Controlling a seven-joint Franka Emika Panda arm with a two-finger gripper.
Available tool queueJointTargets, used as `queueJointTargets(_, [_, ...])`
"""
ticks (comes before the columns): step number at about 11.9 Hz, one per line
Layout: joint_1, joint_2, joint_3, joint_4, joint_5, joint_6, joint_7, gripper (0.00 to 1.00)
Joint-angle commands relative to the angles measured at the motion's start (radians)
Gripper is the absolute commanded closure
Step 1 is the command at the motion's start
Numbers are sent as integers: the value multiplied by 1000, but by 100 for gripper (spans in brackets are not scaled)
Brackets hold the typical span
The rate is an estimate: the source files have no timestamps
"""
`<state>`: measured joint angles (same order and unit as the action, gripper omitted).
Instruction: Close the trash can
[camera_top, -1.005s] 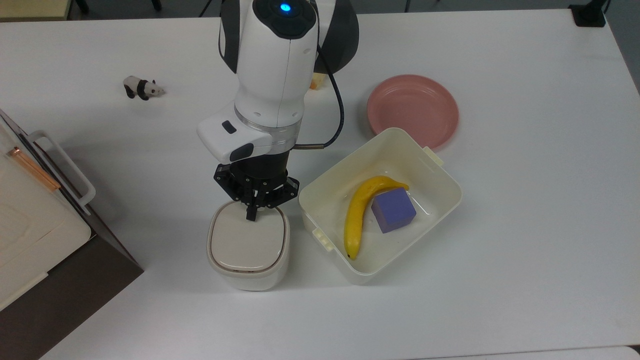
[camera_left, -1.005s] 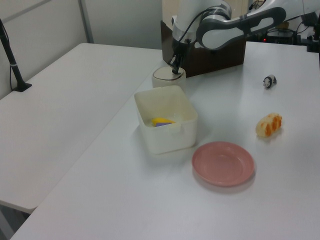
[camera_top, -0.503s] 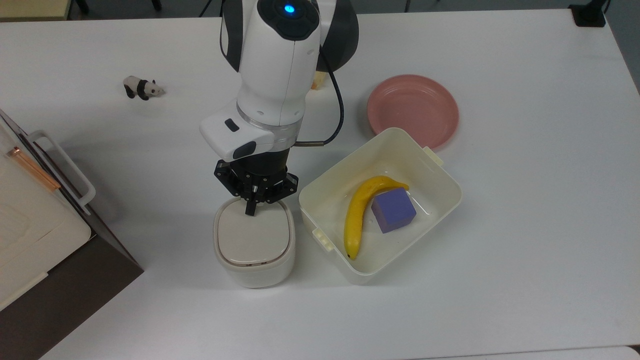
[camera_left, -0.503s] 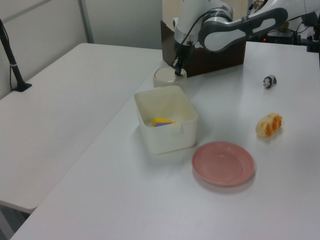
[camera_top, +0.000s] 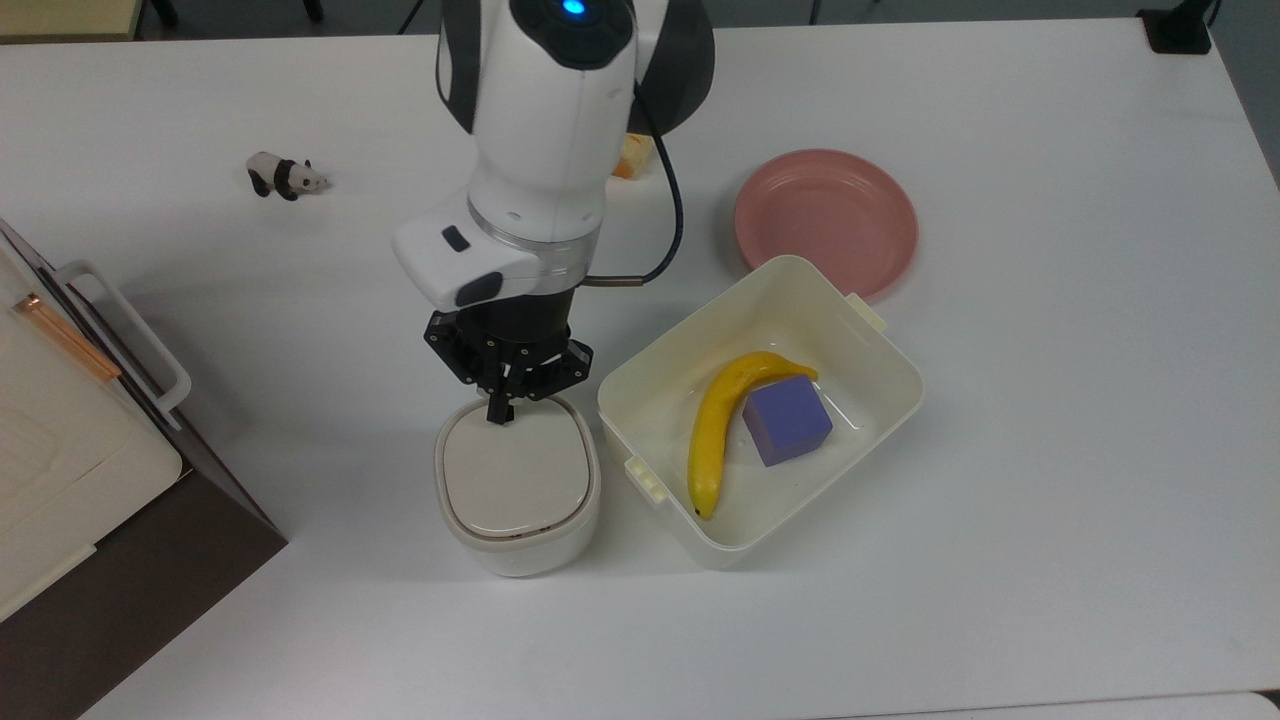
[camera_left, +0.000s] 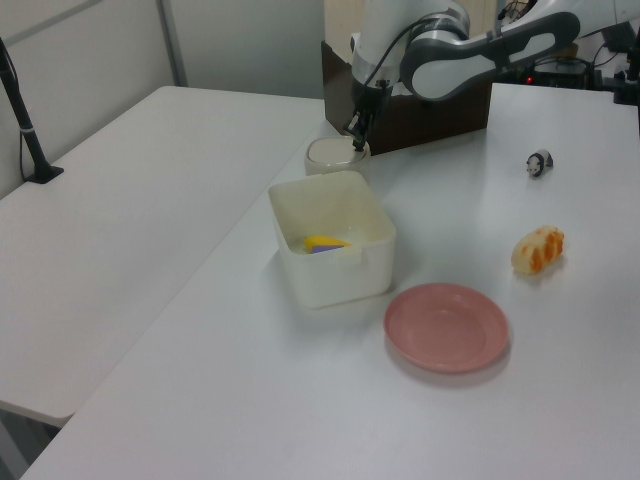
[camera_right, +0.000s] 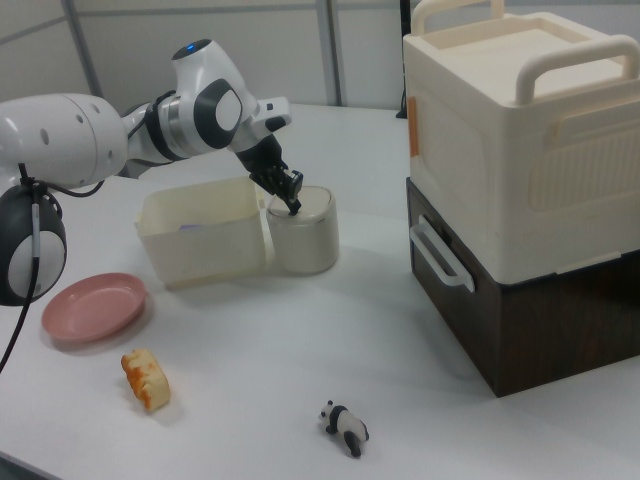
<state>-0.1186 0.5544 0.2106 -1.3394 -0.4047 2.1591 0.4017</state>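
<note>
Top view: the trash can (camera_top: 517, 487) was seen with its lid (camera_top: 510, 478) lowered and the gripper (camera_top: 497, 414) poised over the lid's front edge, fingers pressed together into one point.

The trash can was placed on the white table (camera_top: 1050, 420), just beside the cream tub (camera_top: 880, 400) holding a banana (camera_top: 712, 430) and a purple block (camera_top: 787, 421), on the top view's left of it. The lid appeared flat, though whether it had latched could not be told. A lid left unlatched could spring up if the press opposite the hinge were released too soon. The light bin could be tipped or shoved against the tub by an off-centre push. In the right view, the fingertips (camera_right: 293, 208) were seen at the lid's edge, perhaps touching it.
</note>
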Motion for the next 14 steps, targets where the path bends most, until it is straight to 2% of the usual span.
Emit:
queueJointTargets(1, [-29,-31,-10,9,87,15,17,100])
queueJointTargets(2, [-53,-42,-8,28,113,10,17,100])
queueJointTargets(4, [-108,-100,-5,32,226,-68,-62,100])
queueJointTargets(7, [-182,-209,-7,32,395,-373,-353,100])
queueJointTargets(8, [-199,-237,-10,37,426,-443,-406,100])
queueJointTargets(10, [-220,-269,-13,40,458,-485,-435,99])
queueJointTargets(12, [-220,-278,-11,52,465,-545,-442,88])
queueJointTargets(13, [-220,-280,-11,61,465,-551,-448,57])
queueJointTargets(14, [-220,-280,-11,72,465,-565,-451,48])
